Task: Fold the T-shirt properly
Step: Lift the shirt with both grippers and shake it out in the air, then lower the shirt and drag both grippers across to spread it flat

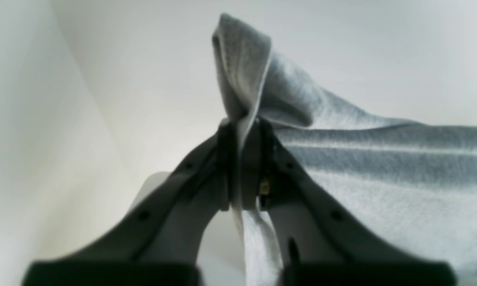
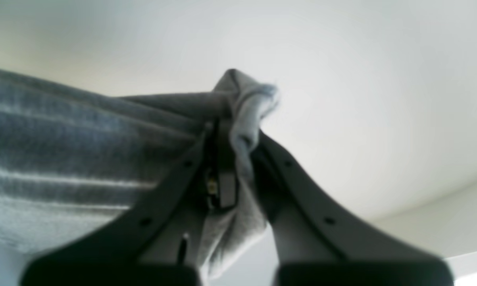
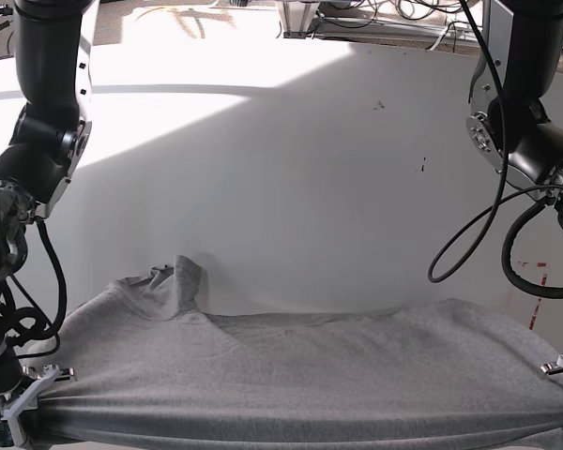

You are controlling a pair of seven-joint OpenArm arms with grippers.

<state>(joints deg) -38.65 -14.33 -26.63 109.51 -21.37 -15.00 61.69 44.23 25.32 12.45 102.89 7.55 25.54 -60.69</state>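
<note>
The T-shirt (image 3: 300, 366) lies spread across the near part of the white table (image 3: 281, 169), its nearest edge lifted and stretched taut between the two arms, while a rumpled sleeve (image 3: 174, 281) rests on the table on the side of the right arm. The left gripper (image 1: 244, 159) is pinching one corner of the shirt, cloth bunched above its jaws. The right gripper (image 2: 234, 159) is pinching the opposite corner, a fold poking out past its tips
</note>
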